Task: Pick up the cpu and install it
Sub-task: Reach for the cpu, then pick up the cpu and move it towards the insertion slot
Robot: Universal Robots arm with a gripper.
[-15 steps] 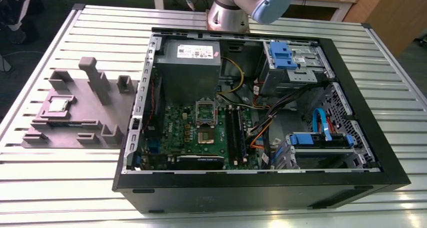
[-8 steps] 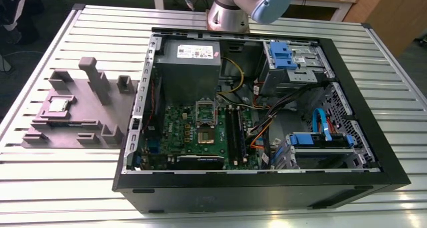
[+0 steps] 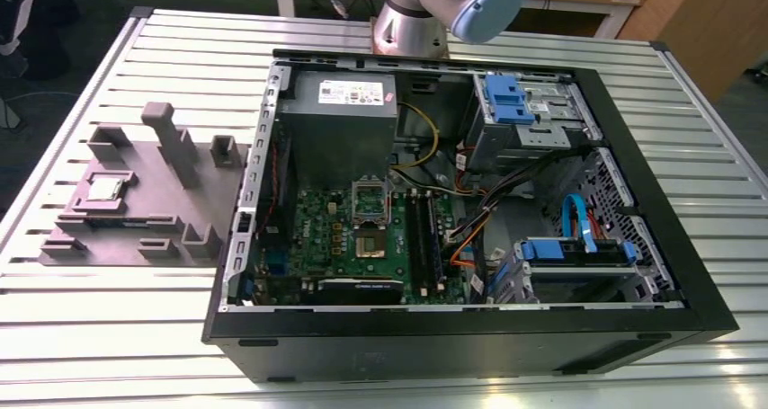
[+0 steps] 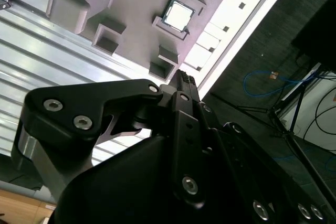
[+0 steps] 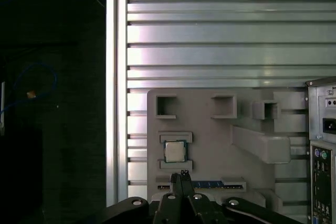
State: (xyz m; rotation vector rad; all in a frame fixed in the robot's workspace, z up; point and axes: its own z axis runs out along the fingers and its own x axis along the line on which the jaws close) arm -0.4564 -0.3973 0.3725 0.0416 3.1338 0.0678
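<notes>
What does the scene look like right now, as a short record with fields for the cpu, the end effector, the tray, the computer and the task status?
cpu: lies flat in a pocket of the fixture tray, silvery top up, ungrasped
end effector: shut, holding nothing, apart from the cpu
fixture tray: grey, on the table, at the exterior view's left of the computer case
computer case: lies open, motherboard exposed inside
task status: cpu not yet picked up
</notes>
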